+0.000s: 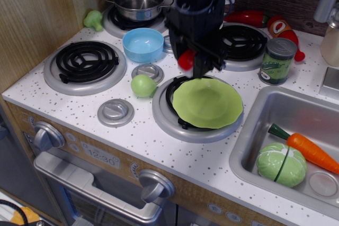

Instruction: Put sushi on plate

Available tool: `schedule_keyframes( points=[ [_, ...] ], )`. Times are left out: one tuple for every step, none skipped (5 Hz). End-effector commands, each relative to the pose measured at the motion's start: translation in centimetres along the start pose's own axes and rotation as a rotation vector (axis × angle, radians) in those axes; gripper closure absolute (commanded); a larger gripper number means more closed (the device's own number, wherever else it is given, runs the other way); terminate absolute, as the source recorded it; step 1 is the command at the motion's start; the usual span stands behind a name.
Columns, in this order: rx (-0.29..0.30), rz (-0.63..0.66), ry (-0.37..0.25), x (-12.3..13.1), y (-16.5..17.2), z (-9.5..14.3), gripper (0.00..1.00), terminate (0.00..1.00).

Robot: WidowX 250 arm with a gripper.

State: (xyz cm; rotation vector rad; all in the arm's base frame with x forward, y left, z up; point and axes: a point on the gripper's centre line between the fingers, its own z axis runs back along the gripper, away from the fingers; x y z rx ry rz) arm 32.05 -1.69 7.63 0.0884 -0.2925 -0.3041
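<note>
the step in hand is the carry: the black gripper (197, 63) is closed on the small sushi piece with a glossy red top (186, 60), held above the far rim of the round lime-green plastic plate (207, 102). the next move calls for a short advance over the plate centre, then lowering and release. the plate is empty, as is the light blue bowl (143, 44).

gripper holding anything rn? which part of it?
Yes: the sushi, pinched in the gripper. Only its red top shows at the left of the jaws, above the plate's far rim; the exact contact is hidden.
</note>
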Motion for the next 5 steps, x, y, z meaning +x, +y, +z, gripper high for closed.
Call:
schedule_keyframes(
  points=[
    [-0.019,0.05,-0.118,0.32,-1.14,-0.31,1.0,0.0],
    [-0.029,0.027,-0.162,0.19,-1.04,-0.62,0.0,0.0],
    [-0.029,0.027,-0.162,0.19,-1.04,-0.62,0.0,0.0],
    [-0.029,0.027,-0.162,0.19,-1.04,-0.62,0.0,0.0],
    [-0.029,0.027,-0.162,0.19,-1.04,-0.62,0.0,1.0]
  ],
)
